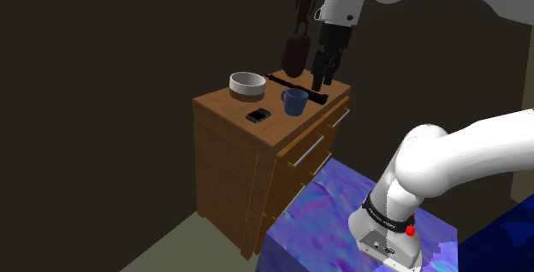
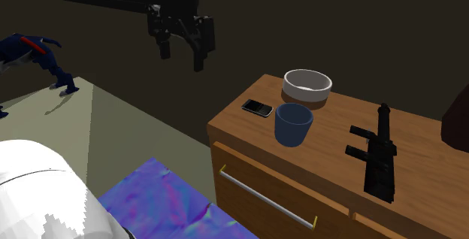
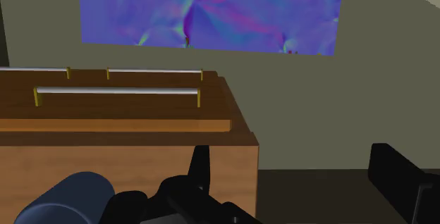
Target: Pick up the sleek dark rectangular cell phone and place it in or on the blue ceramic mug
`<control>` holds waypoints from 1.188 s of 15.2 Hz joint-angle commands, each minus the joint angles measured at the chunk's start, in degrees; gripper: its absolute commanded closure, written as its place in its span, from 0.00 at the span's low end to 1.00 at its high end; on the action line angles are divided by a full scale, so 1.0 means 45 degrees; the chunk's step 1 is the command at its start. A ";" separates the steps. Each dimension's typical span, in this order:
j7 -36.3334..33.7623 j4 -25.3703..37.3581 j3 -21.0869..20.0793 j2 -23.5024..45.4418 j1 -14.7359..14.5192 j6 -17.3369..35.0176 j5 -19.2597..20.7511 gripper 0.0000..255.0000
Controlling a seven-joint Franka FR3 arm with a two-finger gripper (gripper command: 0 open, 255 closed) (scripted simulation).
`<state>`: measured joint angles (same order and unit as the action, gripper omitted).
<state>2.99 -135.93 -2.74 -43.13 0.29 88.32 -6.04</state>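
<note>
gripper (image 1: pixel 322 84) hangs, fingers (image 2: pixel 200 58) apart, off to the side of the dresser (image 1: pixel 231 142)

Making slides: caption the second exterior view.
Open black gripper hangs to the left of a wooden dresser; dark phone lies beside the blue mug, near a white bowl and black rifle.

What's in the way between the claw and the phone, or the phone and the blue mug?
Nothing visible. The open claw hangs in free air off to the side of the dresser. The phone lies flat beside the mug, bare wood between them; the white bowl and black gun sit aside.
</note>
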 commanded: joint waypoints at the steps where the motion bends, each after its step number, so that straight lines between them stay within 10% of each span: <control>1: 0.0000 0.0000 0.0000 0.0000 0.0000 0.0000 0.0000 0.00; 18: -1.2267 0.1488 -0.3642 0.6974 0.3085 0.6066 0.0289 0.00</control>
<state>-48.33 -130.26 -18.50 -14.22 13.34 114.12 -5.66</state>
